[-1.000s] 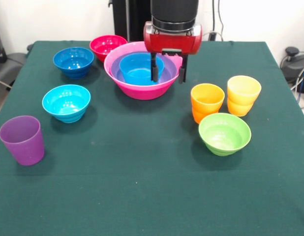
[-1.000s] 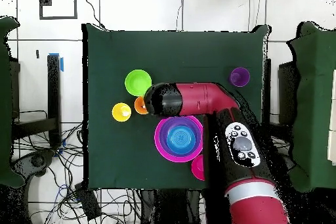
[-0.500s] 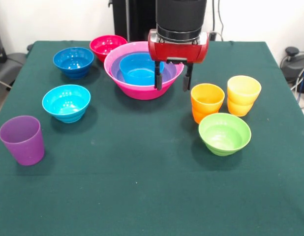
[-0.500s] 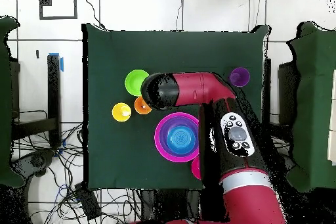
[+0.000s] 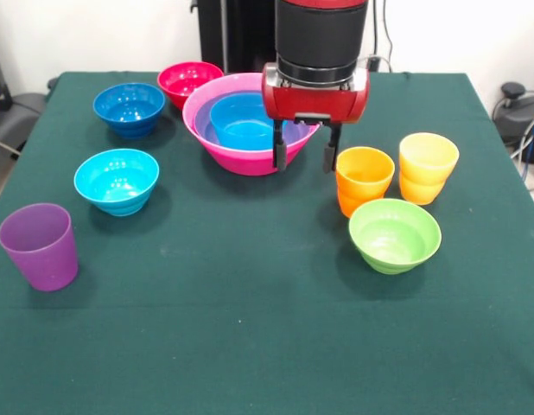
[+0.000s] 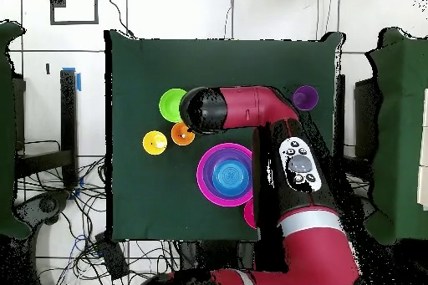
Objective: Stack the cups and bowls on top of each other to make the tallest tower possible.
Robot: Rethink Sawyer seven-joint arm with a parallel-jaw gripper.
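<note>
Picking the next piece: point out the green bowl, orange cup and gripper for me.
green bowl (image 5: pixel 394 233), front view, on its inner floor.
orange cup (image 5: pixel 364 175), front view, on its front wall under the rim.
gripper (image 5: pixel 303 154), front view, midway between the open fingers' tips.

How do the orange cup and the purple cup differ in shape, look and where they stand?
The orange cup has a stepped waist; the purple cup tapers smoothly. The orange cup looks opaque, the purple cup translucent. The orange cup stands close beside the yellow cup and the lime green bowl, just by the open gripper; the purple cup stands alone near a table corner. Both are upright, empty and unstacked.
</note>
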